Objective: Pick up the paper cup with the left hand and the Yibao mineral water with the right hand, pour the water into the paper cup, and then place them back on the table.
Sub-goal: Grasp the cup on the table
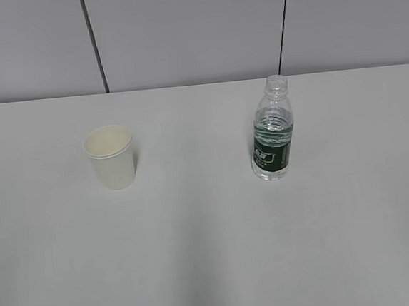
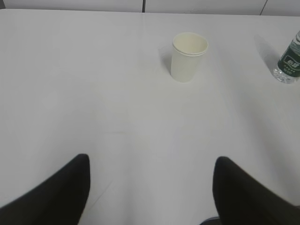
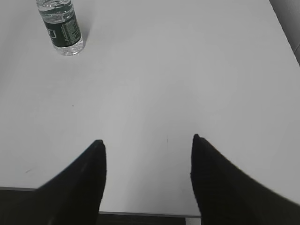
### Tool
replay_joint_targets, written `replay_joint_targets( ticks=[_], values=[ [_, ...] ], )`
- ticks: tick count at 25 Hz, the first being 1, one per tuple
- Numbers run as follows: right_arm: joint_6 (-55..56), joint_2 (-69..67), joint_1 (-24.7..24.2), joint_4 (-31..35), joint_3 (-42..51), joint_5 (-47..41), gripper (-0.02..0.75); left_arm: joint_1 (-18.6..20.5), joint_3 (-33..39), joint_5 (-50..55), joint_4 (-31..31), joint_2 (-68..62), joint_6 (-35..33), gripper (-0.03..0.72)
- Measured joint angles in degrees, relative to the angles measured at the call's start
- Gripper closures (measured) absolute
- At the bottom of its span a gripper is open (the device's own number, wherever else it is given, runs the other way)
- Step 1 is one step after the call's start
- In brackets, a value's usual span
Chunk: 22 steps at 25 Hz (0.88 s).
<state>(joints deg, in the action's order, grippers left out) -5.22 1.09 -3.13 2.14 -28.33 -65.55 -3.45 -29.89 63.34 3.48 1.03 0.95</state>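
Cream-white tapered paper cup [image 1: 110, 158] and uncapped clear green-labelled water bottle [image 1: 272, 134] stand well apart on white table [image 1: 214, 267]. Both grippers' jaws apart, empty. Risk: over-tight grip could crush cup.

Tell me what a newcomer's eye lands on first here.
The paper cup stands upright at left on the white table, the uncapped Yibao mineral water upright to its right, well apart. Both end effectors, left and right, hang open and empty, short of them.
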Motion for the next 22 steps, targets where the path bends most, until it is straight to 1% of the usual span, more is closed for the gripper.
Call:
replay_joint_targets(
  ticks=[22],
  values=[
    [0.0, 0.0, 0.0, 0.0, 0.0, 0.0, 0.311, 0.0, 0.0, 0.0, 0.0, 0.0, 0.0, 0.192]
  ],
)
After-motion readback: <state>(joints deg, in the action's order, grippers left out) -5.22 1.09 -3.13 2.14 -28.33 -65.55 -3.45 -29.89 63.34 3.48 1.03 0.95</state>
